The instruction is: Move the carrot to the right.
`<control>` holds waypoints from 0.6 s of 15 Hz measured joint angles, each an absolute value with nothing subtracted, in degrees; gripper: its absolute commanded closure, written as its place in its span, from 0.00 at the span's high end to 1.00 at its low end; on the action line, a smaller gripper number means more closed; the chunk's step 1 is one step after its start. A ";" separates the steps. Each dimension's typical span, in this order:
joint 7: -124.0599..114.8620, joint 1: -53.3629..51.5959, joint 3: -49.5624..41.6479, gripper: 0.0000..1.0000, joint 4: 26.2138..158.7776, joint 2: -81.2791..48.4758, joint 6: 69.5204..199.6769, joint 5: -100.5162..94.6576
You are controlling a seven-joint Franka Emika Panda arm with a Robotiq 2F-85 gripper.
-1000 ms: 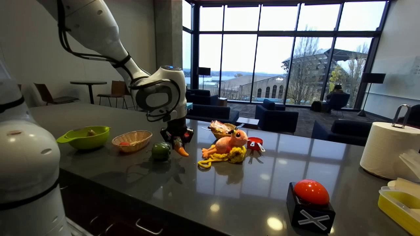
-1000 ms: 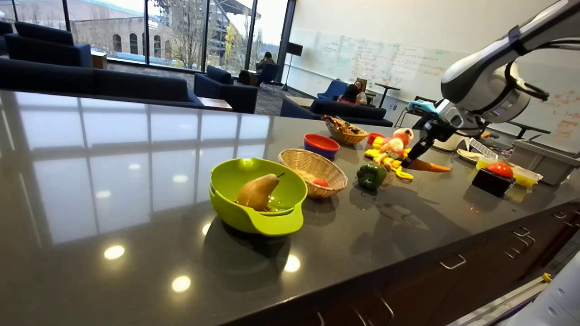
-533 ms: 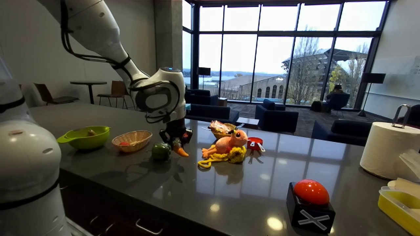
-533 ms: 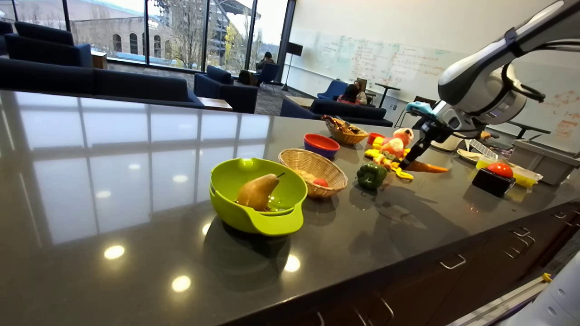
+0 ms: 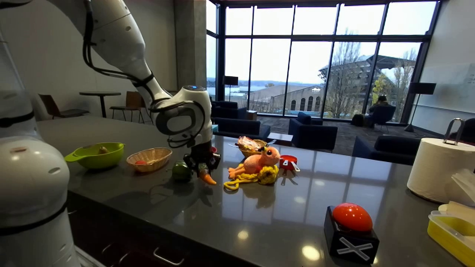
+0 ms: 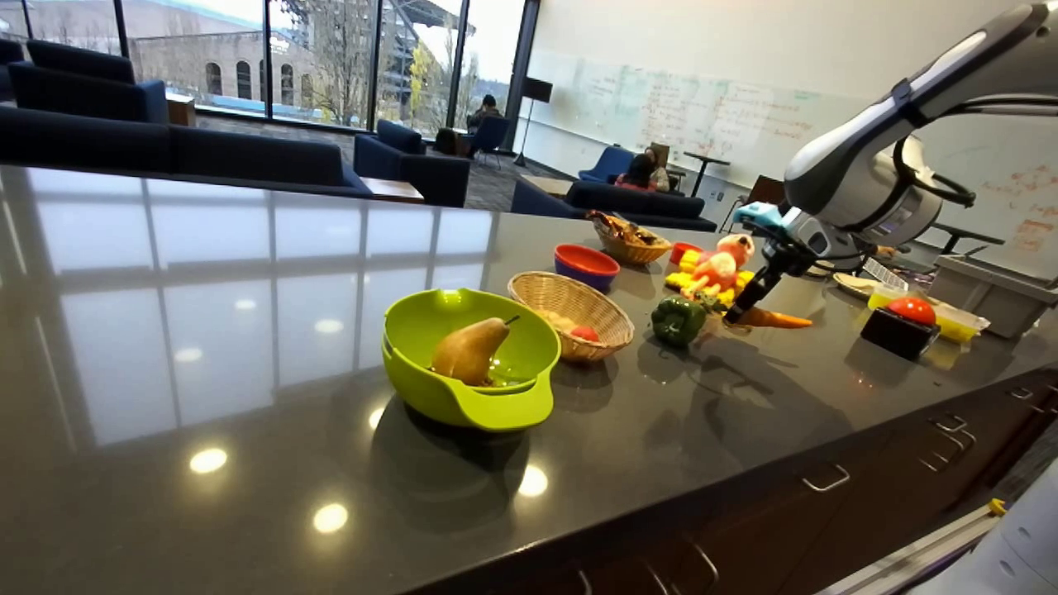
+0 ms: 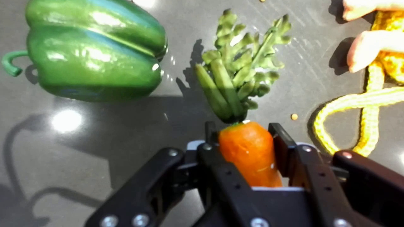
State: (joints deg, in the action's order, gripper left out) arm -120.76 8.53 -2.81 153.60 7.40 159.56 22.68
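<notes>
Wrist view and both exterior views take in the dark gray counter (image 5: pixel 259 222). A white robot arm (image 5: pixel 124 42) slants down from the upper left in an exterior view. A green bowl (image 6: pixel 430 401) sits near mid-frame in an exterior view, a wicker basket (image 6: pixel 579 293) just up and right of it. A pink plush toy (image 5: pixel 256 163) rests on yellow knitting (image 5: pixel 268 175) mid-frame in an exterior view, with a red-domed black box (image 5: pixel 350 246) at lower right. The gripper (image 7: pixel 244 135) fills the bottom of the wrist view, a green bell pepper (image 7: pixel 96 60) the upper left. The carrot (image 7: pixel 251 154), right of lower center, is clasped between the gripper's fingers (image 7: pixel 285 151), leaves (image 7: pixel 227 85) pointing up the frame; in both exterior views it shows just right of the pepper. Smallest is a tan speck (image 7: pixel 294 117), right of the carrot.
</notes>
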 measured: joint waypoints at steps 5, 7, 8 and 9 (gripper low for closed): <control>-119.36 7.88 -3.07 0.53 153.50 3.77 161.45 23.49; -116.90 7.52 -3.06 0.74 153.71 3.08 162.20 25.91; -115.65 7.32 -3.05 0.80 153.81 3.05 162.47 26.84; -114.54 7.12 -3.03 0.87 153.82 3.13 162.77 27.31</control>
